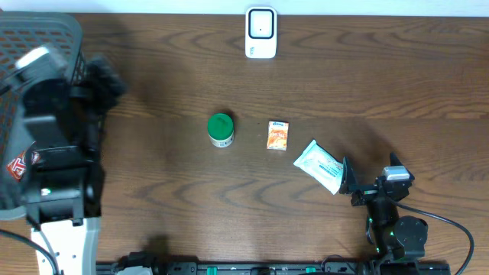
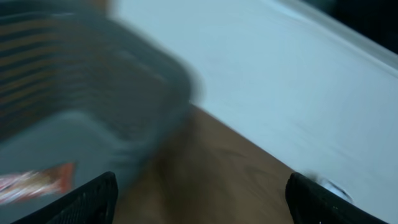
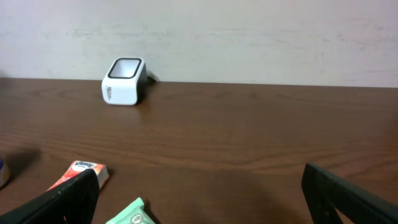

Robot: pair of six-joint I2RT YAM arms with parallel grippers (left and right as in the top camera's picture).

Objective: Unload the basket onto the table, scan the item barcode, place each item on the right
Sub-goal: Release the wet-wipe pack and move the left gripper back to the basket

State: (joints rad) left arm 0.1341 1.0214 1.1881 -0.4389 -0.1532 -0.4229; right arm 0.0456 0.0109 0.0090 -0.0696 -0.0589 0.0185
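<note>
A: How is the right gripper (image 3: 199, 199) standing?

B: It is gaping wide and carrying nothing; its fingers are framing bare table (image 3: 249, 137). It is sitting well to the robot's side of the scanner (image 1: 260, 32) and off to the scanner's right.

A: And the left gripper (image 2: 202, 202)?

B: Its jaws are standing far apart too, with nothing between them. It is hanging far to the scanner's left, over the grey basket (image 1: 53, 34), where a red packet (image 2: 37, 180) is lying. That wrist view is blurring, so I am reading no more from it.

A: Which item is waiting for the scan?

B: I am judging it to be the white-and-teal pouch (image 1: 319, 165). It is lying on the robot's side of the scanner and to its right, just beside the right gripper. The orange packet (image 1: 278, 135) is lying almost straight out from the scanner toward the robot. The green-lidded jar (image 1: 221, 130) is standing slightly to the scanner's left.

A: How should the pick go?

B: The pouch is looking thin and slack, so I am advising a pinch on one edge, low against the wood, leaving the printed faces uncovered. I am not seeing a barcode on it. So I am expecting the arm to need to turn it in front of the scanner's window, holding it flat and steady.
</note>
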